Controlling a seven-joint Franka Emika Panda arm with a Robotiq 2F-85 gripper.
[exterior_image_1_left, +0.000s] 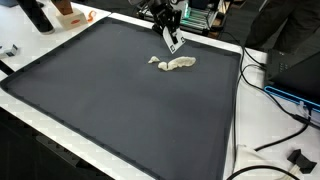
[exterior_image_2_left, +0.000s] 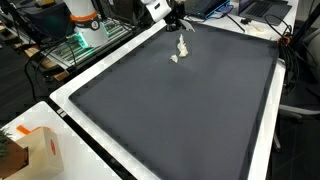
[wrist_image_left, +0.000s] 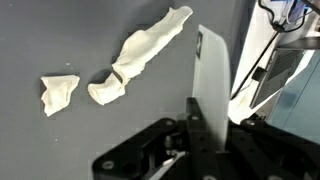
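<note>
Hand (exterior_image_1_left: 168, 31) clamped on white strip (wrist_image_left: 212, 75), over dark mat (exterior_image_1_left: 120, 110), beside crumpled white cloth (exterior_image_1_left: 176, 63)

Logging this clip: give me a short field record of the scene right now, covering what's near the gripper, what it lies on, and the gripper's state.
surface: dark grey mat on a white table
nearest thing: long crumpled white strip, cloth or paper, lying on the mat
beside it: small crumpled white scrap, just apart from the strip's end
gripper: black gripper close beside the strip, no contact visible
jaws: nearly shut
edge clutter: black cables on the table
</note>
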